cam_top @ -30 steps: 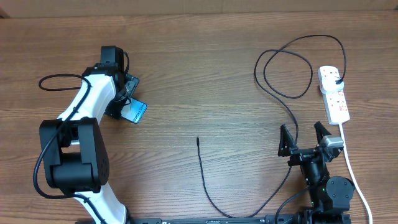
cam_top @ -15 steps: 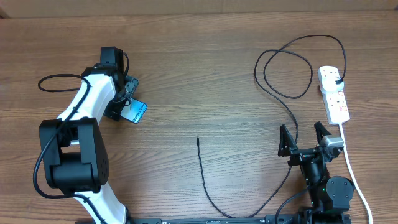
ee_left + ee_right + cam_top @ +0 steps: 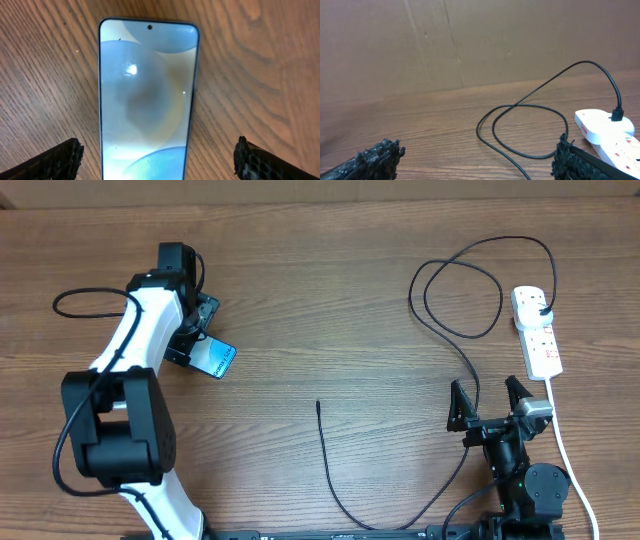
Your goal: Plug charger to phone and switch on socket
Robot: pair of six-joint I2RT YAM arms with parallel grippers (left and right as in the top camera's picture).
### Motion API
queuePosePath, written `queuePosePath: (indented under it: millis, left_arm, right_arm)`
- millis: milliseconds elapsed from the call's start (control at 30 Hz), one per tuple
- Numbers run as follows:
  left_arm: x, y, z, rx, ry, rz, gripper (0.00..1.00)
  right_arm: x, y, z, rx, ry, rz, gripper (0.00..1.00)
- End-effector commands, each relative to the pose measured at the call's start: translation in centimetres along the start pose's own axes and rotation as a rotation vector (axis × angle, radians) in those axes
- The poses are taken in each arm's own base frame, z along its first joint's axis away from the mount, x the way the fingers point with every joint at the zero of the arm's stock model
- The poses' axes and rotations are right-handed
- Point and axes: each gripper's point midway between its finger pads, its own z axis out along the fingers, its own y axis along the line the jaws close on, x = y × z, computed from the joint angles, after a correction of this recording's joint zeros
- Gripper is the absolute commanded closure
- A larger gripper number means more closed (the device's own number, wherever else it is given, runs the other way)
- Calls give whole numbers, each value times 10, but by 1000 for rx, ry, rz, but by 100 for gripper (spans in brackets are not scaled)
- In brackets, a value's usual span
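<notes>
The phone (image 3: 216,359) lies flat on the wooden table at the left, its light-blue screen lit. In the left wrist view the phone (image 3: 145,100) fills the middle. My left gripper (image 3: 198,343) hovers over it, open, with one finger on each side and clear of its edges (image 3: 160,161). The charger (image 3: 330,465) is a thin black cable whose free tip (image 3: 318,404) rests mid-table. Its black plug (image 3: 541,310) sits in the white socket (image 3: 537,330) at the right. My right gripper (image 3: 488,402) stands open near the front edge, holding nothing (image 3: 475,159). The cable loop (image 3: 530,107) and socket (image 3: 607,132) lie ahead of it.
A thick white cord (image 3: 565,450) runs from the socket down to the front edge, just right of my right arm. The charger cable passes close beside the right gripper's left finger (image 3: 458,406). A brown cardboard wall (image 3: 470,40) backs the table.
My left arm has risen slightly. The phone, cable and right arm have not moved.
</notes>
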Motion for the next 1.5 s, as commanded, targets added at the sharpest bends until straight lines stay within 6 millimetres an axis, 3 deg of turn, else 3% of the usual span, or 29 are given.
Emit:
queuePosePath:
  millis: [0,333,767,1467]
  left_arm:
    - [4,-5,17,-56,3,9,0]
    - [9,-12,29,-99,26,27,0]
    - [14,-6,45,-142,41,28,0]
    - [15,9,44,-203,42,40,0]
  right_arm:
    - [2,-1,0,5,-2,0,0]
    - [2,-1,0,5,-2,0,0]
    - [2,-1,0,5,-2,0,0]
    - [2,-1,0,5,-2,0,0]
